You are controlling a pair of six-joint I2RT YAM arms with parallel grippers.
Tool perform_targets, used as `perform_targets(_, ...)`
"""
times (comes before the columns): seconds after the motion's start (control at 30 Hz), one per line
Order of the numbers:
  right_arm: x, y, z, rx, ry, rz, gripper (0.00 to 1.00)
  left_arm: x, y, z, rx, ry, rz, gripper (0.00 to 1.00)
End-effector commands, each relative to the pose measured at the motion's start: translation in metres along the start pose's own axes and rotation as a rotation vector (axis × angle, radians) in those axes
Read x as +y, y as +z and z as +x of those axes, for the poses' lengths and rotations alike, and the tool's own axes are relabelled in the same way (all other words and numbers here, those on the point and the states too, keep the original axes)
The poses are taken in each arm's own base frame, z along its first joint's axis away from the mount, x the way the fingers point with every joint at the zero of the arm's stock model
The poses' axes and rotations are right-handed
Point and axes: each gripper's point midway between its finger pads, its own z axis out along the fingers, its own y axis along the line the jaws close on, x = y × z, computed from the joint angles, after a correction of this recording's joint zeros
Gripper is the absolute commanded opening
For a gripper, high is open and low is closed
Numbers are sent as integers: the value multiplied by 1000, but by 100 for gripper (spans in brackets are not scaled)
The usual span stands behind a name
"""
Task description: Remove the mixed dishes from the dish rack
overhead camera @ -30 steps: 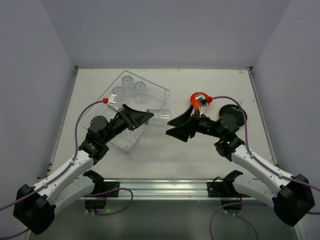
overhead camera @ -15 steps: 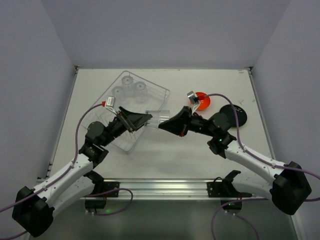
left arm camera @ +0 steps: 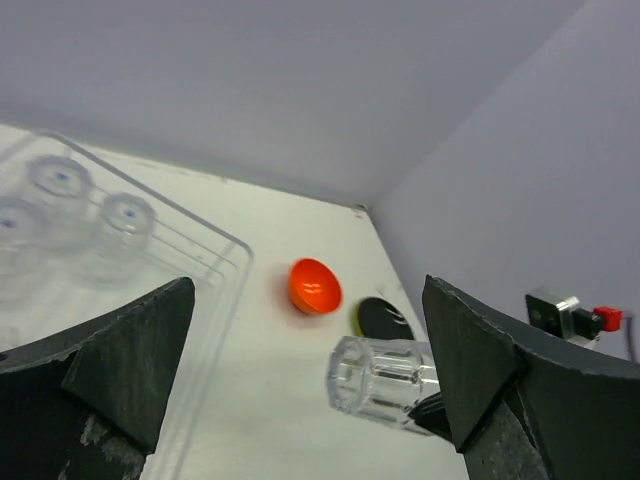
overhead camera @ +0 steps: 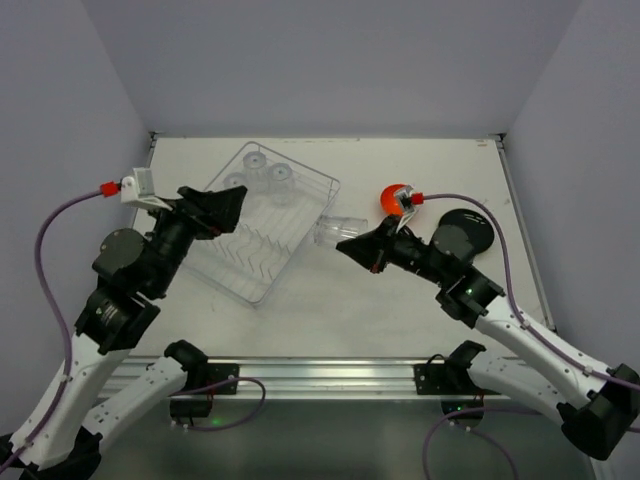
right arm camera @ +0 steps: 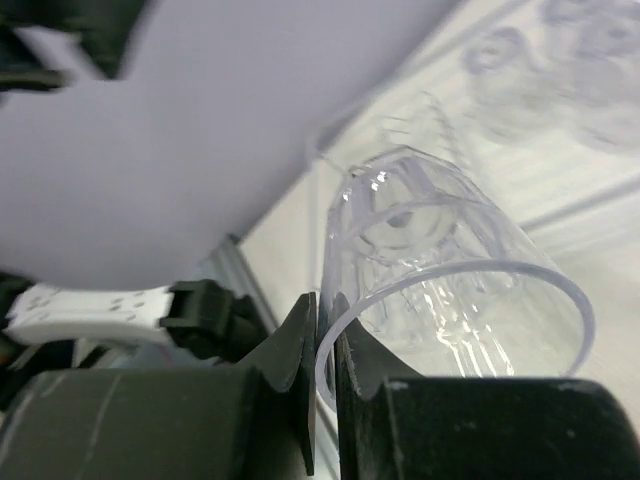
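Observation:
My right gripper (overhead camera: 347, 243) is shut on the rim of a clear tumbler (overhead camera: 336, 231), which lies on its side in the air just right of the dish rack (overhead camera: 262, 268). In the right wrist view the fingers pinch the tumbler's (right arm camera: 450, 290) wall, one inside and one outside. My left gripper (overhead camera: 232, 210) stands wide open, raised over the rack's left part, with nothing in it. Three more tumblers (overhead camera: 268, 172) stand in the rack's far end. The orange bowl (overhead camera: 391, 195) and the black plate (overhead camera: 468, 226) rest on the table at the right.
The left wrist view shows the held tumbler (left arm camera: 385, 380), the bowl (left arm camera: 314, 285) and the plate (left arm camera: 383, 318) between its spread fingers (left arm camera: 130, 360). White walls close the table's back and sides. A metal rail (overhead camera: 320, 375) runs along the near edge.
The left gripper let go of the tumbler, opened wide and drew back up and to the left. The right gripper shut on the tumbler's rim and now holds it alone.

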Motion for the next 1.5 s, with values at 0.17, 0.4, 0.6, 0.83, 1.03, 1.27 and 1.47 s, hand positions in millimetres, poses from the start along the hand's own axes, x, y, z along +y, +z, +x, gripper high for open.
perform_targets(0.17, -111, -48, 6, 333, -115, 787, 0, 107, -46, 22, 151, 484, -391, 100)
perform_targets(0.4, -164, -37, 32, 771, -201, 998, 0, 129, -52, 64, 192, 494, -332, 100)
perform_targets(0.6, -193, -11, 57, 947, -222, 1031, 1, 139, -58, 74, 168, 483, -320, 100)
perform_targets(0.83, -213, 19, 94, 1058, -208, 987, 1, 139, -66, 67, 113, 464, -322, 100)
perform_targets(1.03, -204, 34, 112, 1079, -223, 932, 1, 139, -61, 74, 144, 470, -308, 100)
perform_targets(1.27, -205, 40, 125, 1078, -223, 902, 6, 139, -60, 75, 148, 475, -305, 100)
perform_targets(1.47, -202, 39, 125, 1052, -221, 882, 20, 147, -61, 72, 145, 482, -365, 100)
